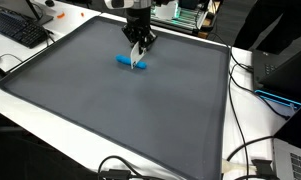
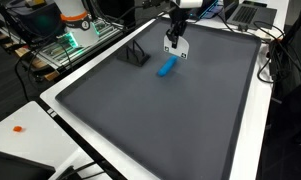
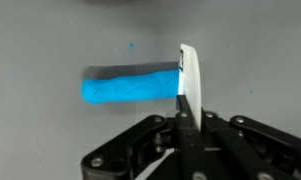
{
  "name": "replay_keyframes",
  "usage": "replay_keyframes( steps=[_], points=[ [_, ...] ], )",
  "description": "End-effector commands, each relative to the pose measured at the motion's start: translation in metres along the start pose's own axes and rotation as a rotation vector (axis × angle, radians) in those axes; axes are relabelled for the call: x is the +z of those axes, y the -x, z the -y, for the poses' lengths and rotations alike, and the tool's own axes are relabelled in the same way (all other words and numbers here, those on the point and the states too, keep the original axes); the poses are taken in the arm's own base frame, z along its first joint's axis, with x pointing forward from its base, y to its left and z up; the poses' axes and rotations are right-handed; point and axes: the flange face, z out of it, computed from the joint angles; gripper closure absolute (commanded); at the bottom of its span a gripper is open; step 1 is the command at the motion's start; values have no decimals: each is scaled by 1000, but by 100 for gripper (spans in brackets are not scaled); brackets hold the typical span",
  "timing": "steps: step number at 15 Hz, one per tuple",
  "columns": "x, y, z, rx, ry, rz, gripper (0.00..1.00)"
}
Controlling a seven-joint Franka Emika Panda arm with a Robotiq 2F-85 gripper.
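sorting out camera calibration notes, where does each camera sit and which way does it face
Exterior view: raised outside the grey mat, looking down over it; the gripper shows.
Exterior view: raised at another side, looking down along the mat; the gripper shows near the far edge.
Wrist view: on the wrist, facing the mat; shut gripper at the bottom.
Shared: all show the blue cylinder by the gripper.

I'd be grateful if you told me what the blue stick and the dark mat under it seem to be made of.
Blue stick: probably soft modelling clay. The wrist view shows an even bright blue with a dull finish and no sharp highlights, and a creased, lumpy surface.
Mat: likely rubber or a rubbery sheet. It is a flat, matte dark grey, shows hardly any glare in both exterior views, and has a slightly raised rim.
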Motion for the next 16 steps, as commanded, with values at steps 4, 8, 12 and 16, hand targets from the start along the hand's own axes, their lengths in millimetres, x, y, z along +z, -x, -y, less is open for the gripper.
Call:
replay_keyframes(
  steps=[4, 8, 12, 16],
  points=[
    [13, -5, 5, -58, 27, -10, 99],
    [23, -6, 6, -99, 47, -20, 99],
    [32, -4, 8, -140, 49, -37, 99],
    [44, 2, 6, -165, 45, -45, 99]
  ],
)
